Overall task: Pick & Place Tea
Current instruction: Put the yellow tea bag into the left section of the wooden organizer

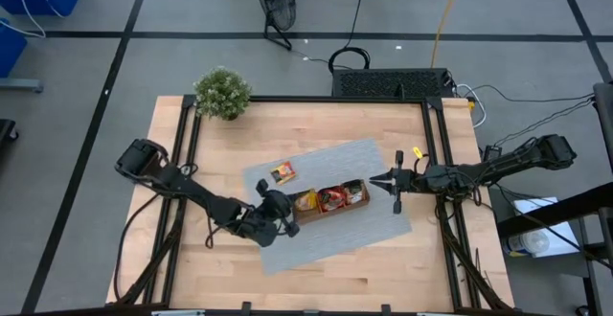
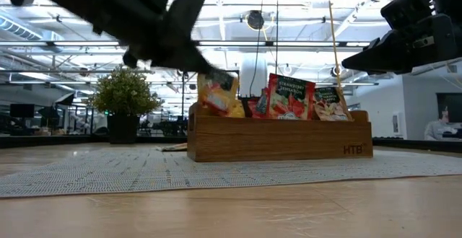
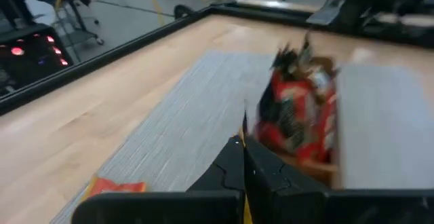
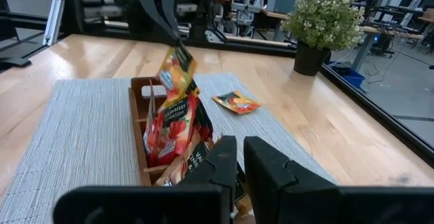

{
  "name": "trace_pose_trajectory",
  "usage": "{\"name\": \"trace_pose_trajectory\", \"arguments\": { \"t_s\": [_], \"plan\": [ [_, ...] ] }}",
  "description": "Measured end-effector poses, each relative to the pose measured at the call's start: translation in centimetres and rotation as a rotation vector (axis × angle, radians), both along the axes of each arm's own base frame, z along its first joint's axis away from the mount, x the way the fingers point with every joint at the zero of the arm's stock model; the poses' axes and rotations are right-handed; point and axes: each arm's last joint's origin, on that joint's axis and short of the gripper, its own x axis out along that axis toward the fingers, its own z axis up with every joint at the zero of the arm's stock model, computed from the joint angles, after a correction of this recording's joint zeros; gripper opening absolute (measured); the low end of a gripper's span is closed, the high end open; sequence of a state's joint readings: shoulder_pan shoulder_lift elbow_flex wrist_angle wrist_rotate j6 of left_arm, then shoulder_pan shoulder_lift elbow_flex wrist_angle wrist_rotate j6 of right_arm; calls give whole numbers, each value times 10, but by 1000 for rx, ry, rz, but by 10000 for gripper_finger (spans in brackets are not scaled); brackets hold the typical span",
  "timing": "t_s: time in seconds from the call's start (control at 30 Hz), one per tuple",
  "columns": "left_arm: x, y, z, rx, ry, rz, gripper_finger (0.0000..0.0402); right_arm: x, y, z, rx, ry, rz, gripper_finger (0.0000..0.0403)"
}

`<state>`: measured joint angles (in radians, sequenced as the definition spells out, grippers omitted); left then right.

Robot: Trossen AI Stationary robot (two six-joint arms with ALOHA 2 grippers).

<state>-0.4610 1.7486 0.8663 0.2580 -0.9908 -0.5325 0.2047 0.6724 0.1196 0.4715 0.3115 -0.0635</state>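
Your left gripper sits nearest, over the grey mat, jaws clamped on the top edge of an orange-yellow tea sachet. That sachet hangs right at the jaw tips, its lower part at the left end compartment of the wooden tray; you can't tell if it touches the tray floor. In the right wrist view the same sachet stands tall above the tray's far end with the dark fingers pinching it from above.

Just past the left jaws, the tray's middle compartment holds upright red sachets, and the end compartment nearest your right gripper holds a grey-brown one. Beside the left jaws, off the tray, one loose orange sachet lies flat on the mat toward the potted plant.

Your right gripper hovers just off the tray's other end, jaws together, nothing between them. Its tips point at the tray, apart from it.

Farthest from both jaws, the plant stands at the table corner, well apart from the mat.
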Motion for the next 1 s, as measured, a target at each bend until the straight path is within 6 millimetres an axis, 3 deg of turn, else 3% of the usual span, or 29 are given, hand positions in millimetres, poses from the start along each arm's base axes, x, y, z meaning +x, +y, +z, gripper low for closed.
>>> {"name": "trace_pose_trajectory", "arguments": {
  "t_s": [0.3,0.63,0.83,1.0],
  "plan": [
    [4,2,-40,40,14,7,1,0,0,1,4,-8,0,18],
    [7,0,-45,88,37,-28,27,0,0,1,5,-8,1,18],
    [6,2,-42,177,49,36,78,0,0,1,5,-6,1,18],
    [8,8,-42,110,16,50,146,0,0,0,4,-3,2,18]
  ]
}}
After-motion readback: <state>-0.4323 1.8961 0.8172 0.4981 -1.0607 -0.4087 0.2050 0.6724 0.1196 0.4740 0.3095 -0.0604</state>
